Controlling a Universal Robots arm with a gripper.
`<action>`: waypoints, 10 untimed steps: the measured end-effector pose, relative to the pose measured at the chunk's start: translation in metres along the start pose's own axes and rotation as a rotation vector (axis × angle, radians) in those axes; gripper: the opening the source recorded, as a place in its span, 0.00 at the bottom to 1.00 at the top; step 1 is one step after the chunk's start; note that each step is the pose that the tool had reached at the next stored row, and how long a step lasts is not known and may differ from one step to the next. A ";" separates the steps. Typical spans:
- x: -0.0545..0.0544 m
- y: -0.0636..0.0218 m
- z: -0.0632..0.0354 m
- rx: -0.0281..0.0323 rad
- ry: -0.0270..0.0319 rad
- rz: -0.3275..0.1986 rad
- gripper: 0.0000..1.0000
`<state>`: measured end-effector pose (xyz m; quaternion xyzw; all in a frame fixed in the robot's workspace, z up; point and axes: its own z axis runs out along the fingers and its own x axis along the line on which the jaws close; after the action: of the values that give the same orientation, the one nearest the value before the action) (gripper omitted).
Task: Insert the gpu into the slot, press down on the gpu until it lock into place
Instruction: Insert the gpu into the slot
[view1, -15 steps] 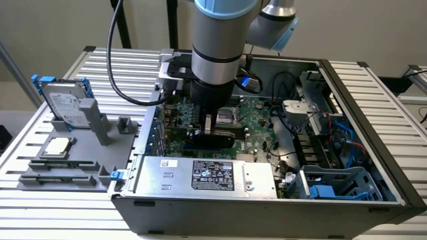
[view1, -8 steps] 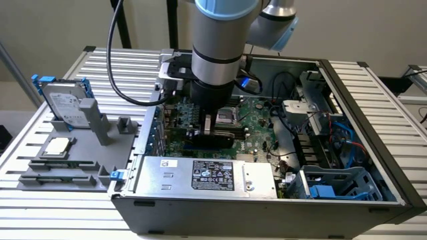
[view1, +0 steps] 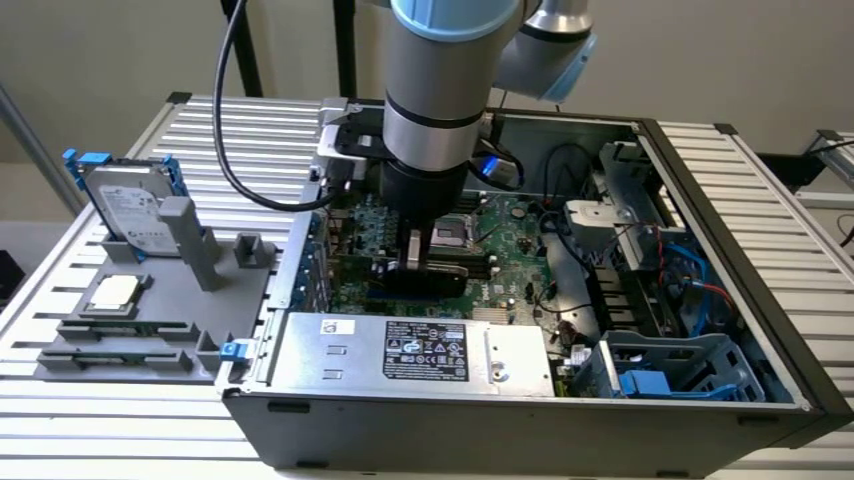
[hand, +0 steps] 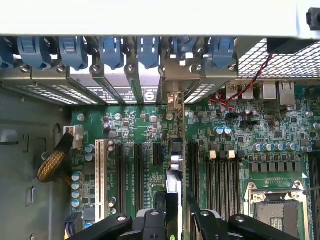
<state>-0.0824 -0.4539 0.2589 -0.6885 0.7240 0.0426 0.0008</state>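
The gpu (hand: 174, 165) stands on edge on the green motherboard (hand: 220, 125), its metal bracket up against the case's rear wall. In the exterior view the gpu (view1: 424, 278) is a dark block low inside the open case. My gripper (hand: 177, 201) straddles the card's top edge, one black finger on each side. The card is clamped; the jaws stand part open. Seen from outside, the gripper (view1: 416, 250) reaches straight down into the case. The slot is hidden beneath the card.
Black expansion slots (hand: 137, 170) and a white one (hand: 100, 170) flank the card; memory slots (hand: 220, 175) and the CPU socket (hand: 275, 207) lie on the other side. A silver power supply (view1: 414, 350) sits at the case front. A hard drive (view1: 134, 215) rests on the grey fixture.
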 end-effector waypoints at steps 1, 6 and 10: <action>0.000 0.0000 0.0001 -0.0001 0.0000 0.000 0.26; 0.000 -0.0001 0.0006 -0.0004 0.0010 0.000 0.26; 0.000 -0.0001 0.0015 -0.0001 0.0040 0.000 0.26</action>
<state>-0.0824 -0.4539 0.2574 -0.6885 0.7241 0.0413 -0.0007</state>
